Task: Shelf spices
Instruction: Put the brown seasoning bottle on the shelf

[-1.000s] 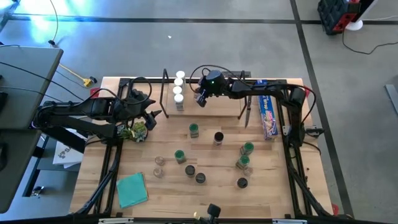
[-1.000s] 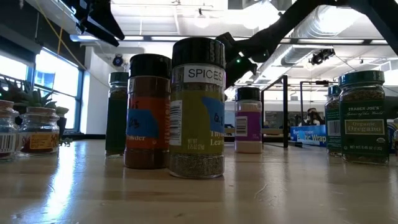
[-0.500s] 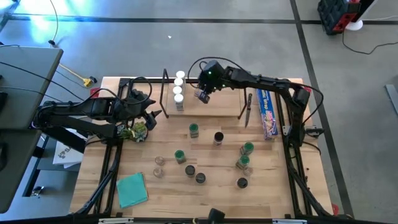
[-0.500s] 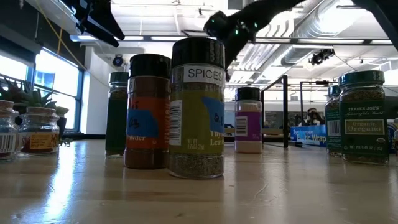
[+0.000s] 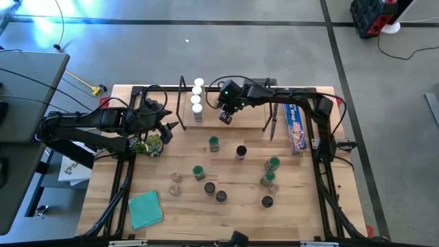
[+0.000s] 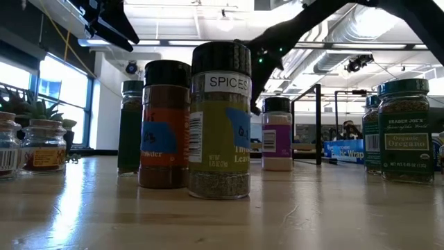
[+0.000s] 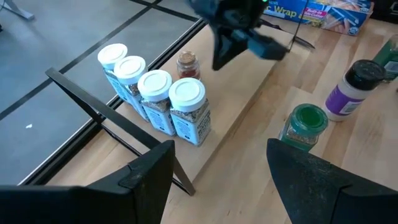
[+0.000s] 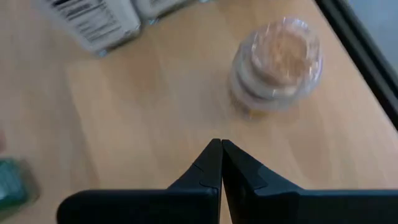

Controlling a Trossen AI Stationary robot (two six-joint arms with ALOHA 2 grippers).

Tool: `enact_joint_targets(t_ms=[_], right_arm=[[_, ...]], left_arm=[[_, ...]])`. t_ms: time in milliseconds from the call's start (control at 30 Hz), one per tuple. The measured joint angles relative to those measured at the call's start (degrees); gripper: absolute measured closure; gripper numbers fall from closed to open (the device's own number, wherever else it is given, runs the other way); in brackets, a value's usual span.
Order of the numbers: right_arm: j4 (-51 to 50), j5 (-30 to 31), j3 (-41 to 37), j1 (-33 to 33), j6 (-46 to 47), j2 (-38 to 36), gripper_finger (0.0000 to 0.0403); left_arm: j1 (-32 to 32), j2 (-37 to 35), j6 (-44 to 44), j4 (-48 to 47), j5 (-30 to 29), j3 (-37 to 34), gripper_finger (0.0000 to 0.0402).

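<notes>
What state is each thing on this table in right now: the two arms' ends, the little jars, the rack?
Left gripper: open, empty, beside the rack.
Right gripper: shut, empty, above the rack.
Four white-lidded clear jars: upright, in a row on the rack.
Small tan-lidded jar: upright on the rack, free.
Light-wood rack: mostly bare.

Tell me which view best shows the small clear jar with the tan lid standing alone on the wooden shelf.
The right wrist view: the small clear tan-lidded jar fills much of the frame, though blurred, just beyond the shut right tool. The left wrist view shows it small behind four white-lidded jars. High and low views hide it.
</notes>
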Motion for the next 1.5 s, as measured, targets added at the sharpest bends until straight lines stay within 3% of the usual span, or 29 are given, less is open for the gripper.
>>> enact_joint_targets(t_ms=[333,700,1033,1233,1500], right_arm=[[8.7,2.3,0.0,0.0,0.3,4.7,0.0399],[16.3,2.4,0.0,-1.0,1.1,4.9,0.0399],[15.0,-0.1,0.1,-0.8,0.1,4.8,0.0399],[12.0,5.5,0.1,-1.0,2.8,4.8,0.0399],[16.7,5.6,0.2,-1.4,2.9,6.5,0.0399]], left_arm=[[-1.1,0.0,0.0,-0.1,-0.1,0.0,0.0151],[-1.1,0.0,0.0,0.0,-0.1,0.0,0.0151],[-1.1,0.0,0.0,0.0,-0.1,0.0,0.0151],[-1.1,0.0,0.0,0.0,-0.2,0.0,0.0151],[-1.1,0.0,0.0,-0.1,-0.3,0.0,0.0151]])
